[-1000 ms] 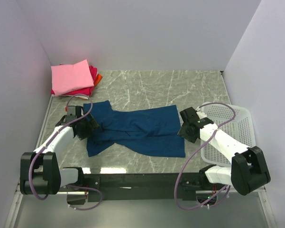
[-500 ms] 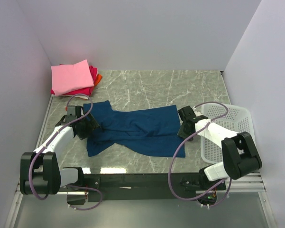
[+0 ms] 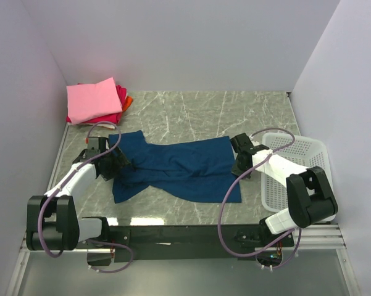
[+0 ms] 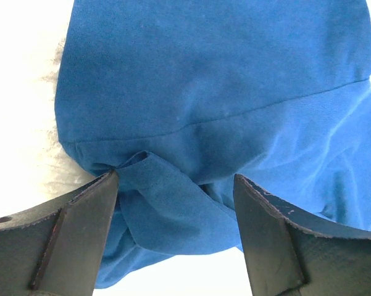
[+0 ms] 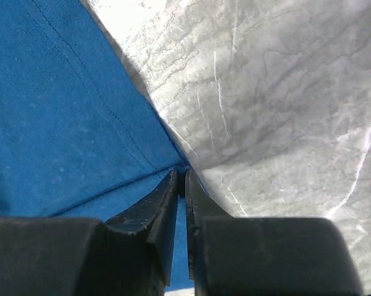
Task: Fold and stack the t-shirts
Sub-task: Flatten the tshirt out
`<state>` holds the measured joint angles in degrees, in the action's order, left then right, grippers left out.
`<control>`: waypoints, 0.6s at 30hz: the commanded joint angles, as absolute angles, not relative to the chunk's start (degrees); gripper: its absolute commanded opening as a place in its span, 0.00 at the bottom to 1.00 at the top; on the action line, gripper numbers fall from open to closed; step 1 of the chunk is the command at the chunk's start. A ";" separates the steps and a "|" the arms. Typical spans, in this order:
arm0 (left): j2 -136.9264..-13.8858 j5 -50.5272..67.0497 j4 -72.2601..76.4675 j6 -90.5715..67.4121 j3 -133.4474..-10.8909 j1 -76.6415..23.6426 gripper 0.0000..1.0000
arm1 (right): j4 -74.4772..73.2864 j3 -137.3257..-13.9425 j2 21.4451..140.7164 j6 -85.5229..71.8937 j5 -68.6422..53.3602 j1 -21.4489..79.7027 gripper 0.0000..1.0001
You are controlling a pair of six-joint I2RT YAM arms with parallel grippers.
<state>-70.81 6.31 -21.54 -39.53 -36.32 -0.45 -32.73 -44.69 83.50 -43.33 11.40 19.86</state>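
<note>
One shirt (image 3: 179,166) lies mid-table, spread for folding. Right gripper (image 5: 180,176) pinches its 3 o'clock edge, likely to lift it over. Left gripper (image 4: 176,179) hangs wide over the bunched 9 o'clock side. Pile (image 3: 94,102) sits at 10 o'clock.

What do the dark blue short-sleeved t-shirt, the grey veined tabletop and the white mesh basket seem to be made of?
The dark blue t-shirt looks like soft matte knit cloth, probably cotton: it creases and shows a stitched hem. The tabletop is marble or a marble-look laminate, smooth with some sheen and pale veining; which one is unclear. The white mesh basket is likely rigid plastic, with a moulded grid of holes.
</note>
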 commanded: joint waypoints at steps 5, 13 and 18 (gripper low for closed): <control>-74.00 6.50 -18.63 -37.27 -41.03 -0.26 0.79 | -38.93 -49.30 81.13 -41.84 17.57 19.51 0.04; -77.95 7.03 -16.35 -35.95 -48.51 -4.91 0.76 | -44.03 -52.91 77.87 -39.99 21.09 19.60 0.01; -83.66 8.43 -13.36 -35.33 -53.52 -8.52 0.76 | -47.81 -55.63 74.89 -39.29 22.50 19.51 0.00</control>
